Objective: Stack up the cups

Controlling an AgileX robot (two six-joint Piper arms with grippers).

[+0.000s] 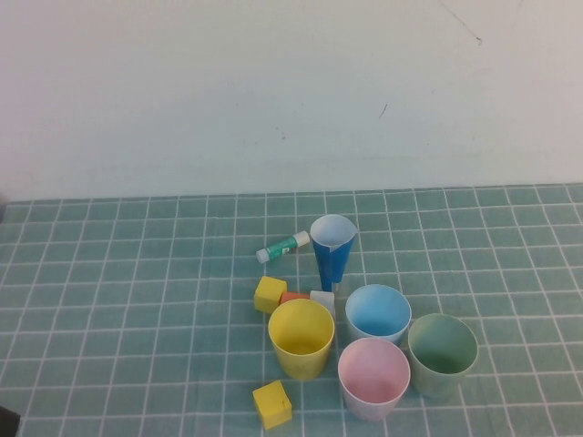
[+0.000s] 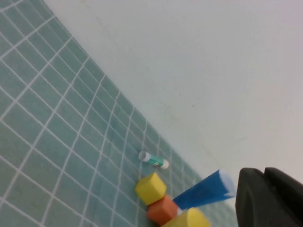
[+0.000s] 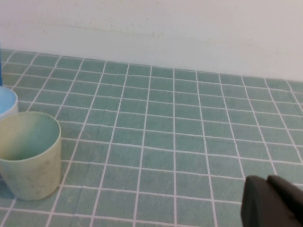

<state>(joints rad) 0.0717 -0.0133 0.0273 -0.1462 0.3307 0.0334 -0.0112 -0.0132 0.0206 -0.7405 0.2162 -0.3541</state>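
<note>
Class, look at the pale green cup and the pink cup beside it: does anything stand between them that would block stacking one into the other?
Nothing visible does. The pale green cup stands upright right next to the pink cup, with no object between them. The yellow blocks lie on the pink cup's far side.

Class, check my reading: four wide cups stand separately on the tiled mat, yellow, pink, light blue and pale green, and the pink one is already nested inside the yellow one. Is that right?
Not quite. The pink cup is not nested: in the high view it stands on the mat by itself, beside the yellow cup. The light blue cup and pale green cup also stand separately, as you said. Nothing is stacked yet.
</note>
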